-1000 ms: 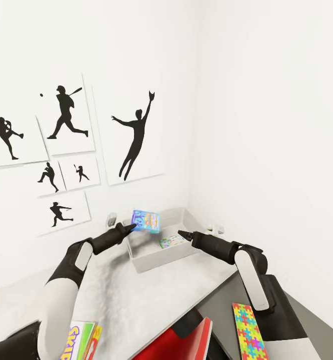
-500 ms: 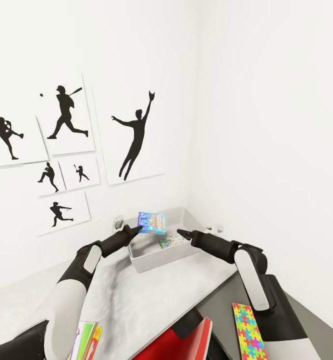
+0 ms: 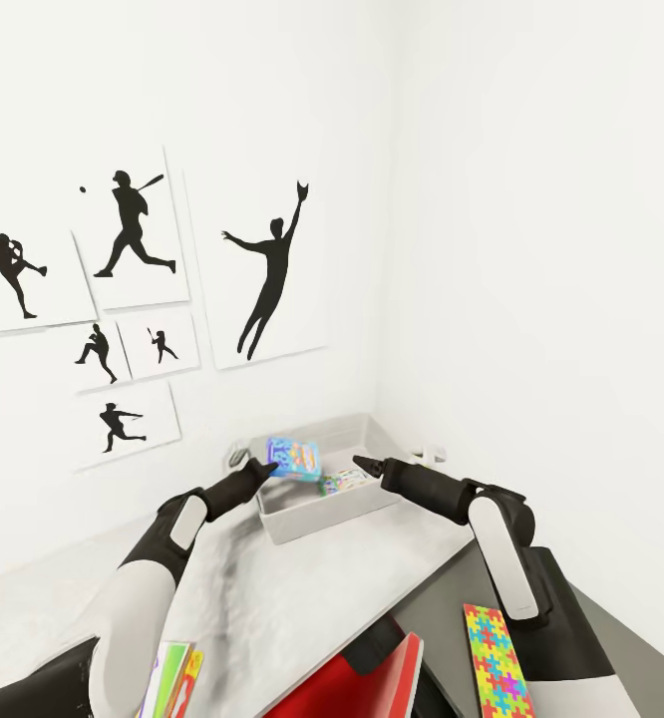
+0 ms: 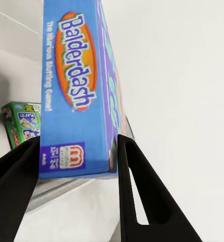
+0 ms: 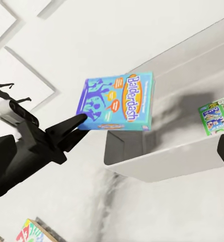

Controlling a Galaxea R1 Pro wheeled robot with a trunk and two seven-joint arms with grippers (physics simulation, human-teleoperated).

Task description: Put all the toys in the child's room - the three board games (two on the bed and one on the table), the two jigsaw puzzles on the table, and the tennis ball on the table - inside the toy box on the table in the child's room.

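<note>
Readable print on the game boxes

The blue box [image 4: 76,96] sitting between the left gripper's [image 4: 76,166] fingers is showing "Balderdash" in white letters on an orange oval, with smaller white lettering beside it that is partly legible as "The Hilarious Bluffing Game", and a red Mattel "m" logo at the end nearest the fingertips; "Balderdash" is also showing on its large front face in the right wrist view [image 5: 117,103]. Beyond the fingertips, the green box [image 4: 22,126] is carrying small print, "PLAY IT" just readable. Lettering on the yellow box [image 3: 172,673] is too cut off to read.
</note>
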